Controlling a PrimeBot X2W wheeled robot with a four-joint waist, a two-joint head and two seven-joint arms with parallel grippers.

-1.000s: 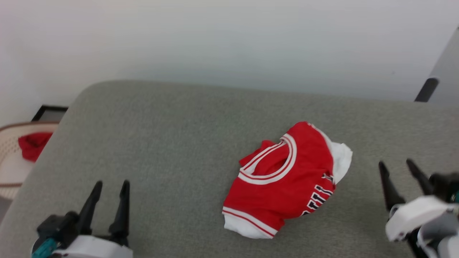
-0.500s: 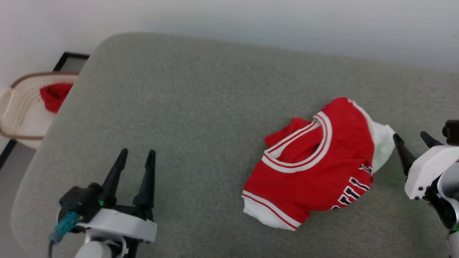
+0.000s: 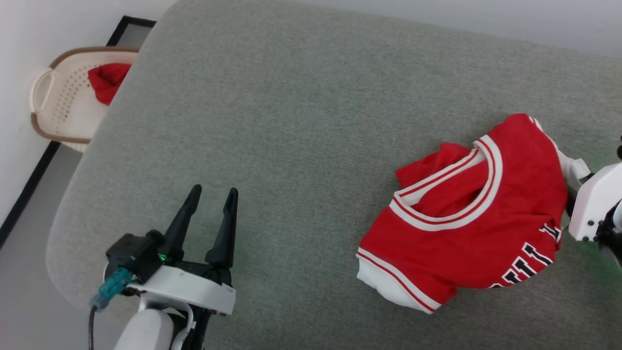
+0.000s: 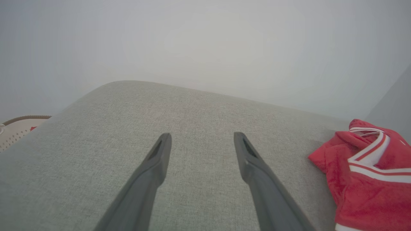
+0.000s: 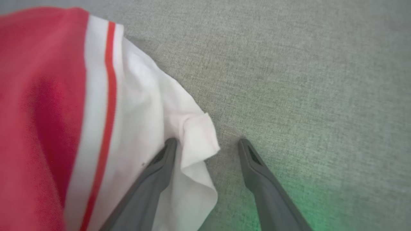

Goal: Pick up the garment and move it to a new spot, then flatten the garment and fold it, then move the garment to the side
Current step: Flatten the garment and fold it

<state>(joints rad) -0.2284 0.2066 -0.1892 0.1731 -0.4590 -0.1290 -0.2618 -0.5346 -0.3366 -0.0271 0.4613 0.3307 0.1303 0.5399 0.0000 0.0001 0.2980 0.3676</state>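
The biggest thing here is the grey cushion (image 3: 291, 121). It takes up much more of the head view than it did a second ago, and the wall has almost slid out at the top. (That is the robot's head tipping down, not the cushion moving.)

The garment (image 3: 486, 233) lies in a crumpled heap on the right part of the cushion. It has the same lumpy shape as before, with the striped neck on top, so it has not been lifted yet.

A pale basket (image 3: 58, 107) sits on the floor past the cushion's far left corner. A small red cloth (image 3: 107, 82) is inside it, and that is not the one to fold.

The real change is the right gripper (image 5: 208, 141). A second ago it was well apart from the garment. Half a second ago its tip was just beside the white sleeve (image 5: 154, 106). Now its two fingers are spread wide right at the sleeve, with one finger against the white cloth and a loose flap between them. It has not pinched yet.

The left gripper (image 3: 214, 189) is also spread wide with nothing in it. It hangs over bare cushion, far from the garment.

I think the first job, picking up, is about to start. The pinch needs to catch enough of the sleeve, or the thin flap may slip out.
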